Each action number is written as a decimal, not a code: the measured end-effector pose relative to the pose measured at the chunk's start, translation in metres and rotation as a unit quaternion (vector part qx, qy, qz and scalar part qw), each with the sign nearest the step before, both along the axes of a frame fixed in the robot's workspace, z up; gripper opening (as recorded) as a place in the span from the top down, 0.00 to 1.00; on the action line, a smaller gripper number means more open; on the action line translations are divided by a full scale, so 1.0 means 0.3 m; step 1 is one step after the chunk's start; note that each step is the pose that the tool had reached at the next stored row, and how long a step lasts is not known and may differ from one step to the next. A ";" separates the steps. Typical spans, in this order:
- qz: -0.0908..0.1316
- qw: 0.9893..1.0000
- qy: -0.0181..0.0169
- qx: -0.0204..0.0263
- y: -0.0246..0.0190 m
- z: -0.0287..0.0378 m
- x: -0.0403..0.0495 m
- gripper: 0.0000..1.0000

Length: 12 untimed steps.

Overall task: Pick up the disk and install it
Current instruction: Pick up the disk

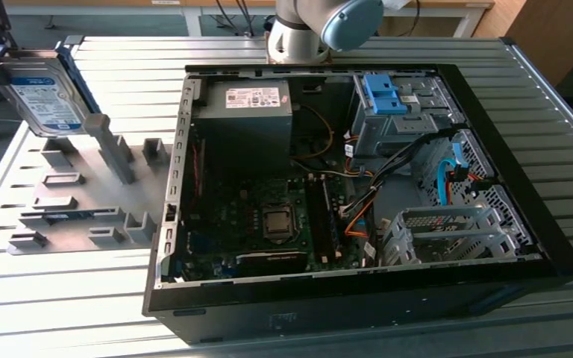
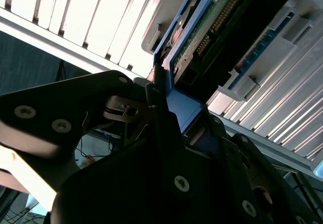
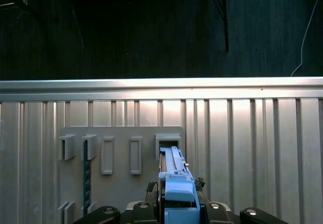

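Disk (image 1: 39, 93) first: on my screen it stands on edge at the far left of the exterior view, label toward the camera, with its blue rail on the side nearer the case. The jaws are clamped on its upper end. In the second wrist view a black finger (image 2: 157, 100) presses against the blue frame, with the green circuit board beyond it. I read the grip as taken on the narrow end so the long rails stay free, probably for sliding into a bay. In the first wrist view the disk is edge-on and lined up with one slot of the grey plate (image 3: 121, 188) below. I can't tell whether its lower edge has left that slot or rests in it. Holding it upright matches how the plate's holders keep parts standing. The plate lies flat on the ribbed bench (image 1: 77, 313), just beside the case (image 1: 366, 317). The case lies on its side with the panel off, so its inside opens upward to the arm. Inside it, going right, come the grey box (image 1: 247, 112) with a white sticker, then a bare blue bracket (image 1: 379, 93) sitting in the upper bay. Lower down, a perforated metal cage (image 1: 446, 231) sits by the right wall. The disk is well apart from all of those bays.
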<state>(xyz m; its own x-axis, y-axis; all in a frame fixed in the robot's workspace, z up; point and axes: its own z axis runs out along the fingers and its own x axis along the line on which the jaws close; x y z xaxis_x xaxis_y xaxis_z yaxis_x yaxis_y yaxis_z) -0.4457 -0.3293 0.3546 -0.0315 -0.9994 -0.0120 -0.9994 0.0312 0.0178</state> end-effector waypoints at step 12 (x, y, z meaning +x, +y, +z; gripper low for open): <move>0.000 1.000 0.000 0.000 0.000 0.022 0.000 0.64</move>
<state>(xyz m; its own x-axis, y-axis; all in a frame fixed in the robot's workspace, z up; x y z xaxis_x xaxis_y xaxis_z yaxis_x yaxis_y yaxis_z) -0.4456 -0.3292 0.3613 -0.0314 -0.9994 -0.0119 -0.9994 0.0312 0.0180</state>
